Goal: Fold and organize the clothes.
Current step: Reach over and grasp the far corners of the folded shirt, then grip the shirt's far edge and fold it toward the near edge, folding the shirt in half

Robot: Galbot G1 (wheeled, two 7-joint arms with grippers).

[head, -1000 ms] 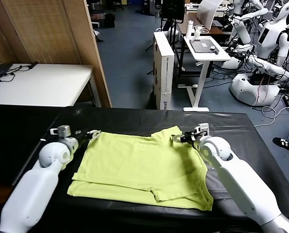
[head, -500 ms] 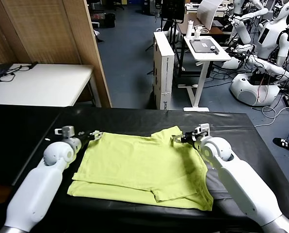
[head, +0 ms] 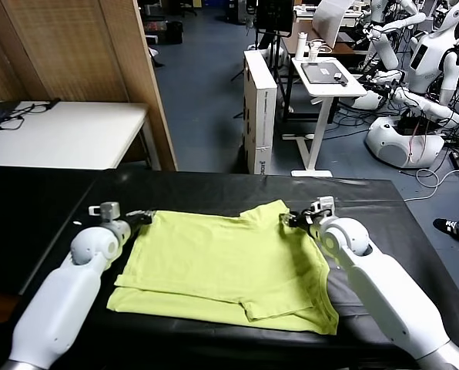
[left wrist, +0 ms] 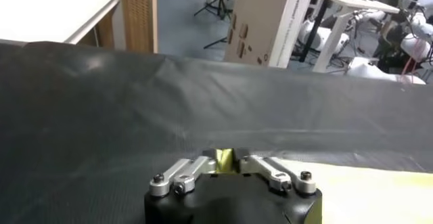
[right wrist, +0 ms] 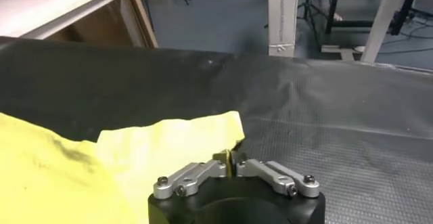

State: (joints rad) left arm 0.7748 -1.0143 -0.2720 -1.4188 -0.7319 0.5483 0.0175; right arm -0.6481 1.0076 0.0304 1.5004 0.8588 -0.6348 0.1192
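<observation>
Pinching the T-shirt (head: pixel 229 262) far corners, left gripper (head: pixel 148 216) and right gripper (head: pixel 289 220) fingers closed, fingertips visible with cloth between them

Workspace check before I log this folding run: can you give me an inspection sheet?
Surface: black table cover, bare around the garment.
Job's things: lime T-shirt lying flat, partly folded.
Clutter: nothing seen on the cover.
Grippers: left tool shut on the T-shirt's far left corner; right tool shut on its far right corner.
Cables: loose cables on the floor far right.
Surroundings: white table, cardboard box, other white robots.
</observation>
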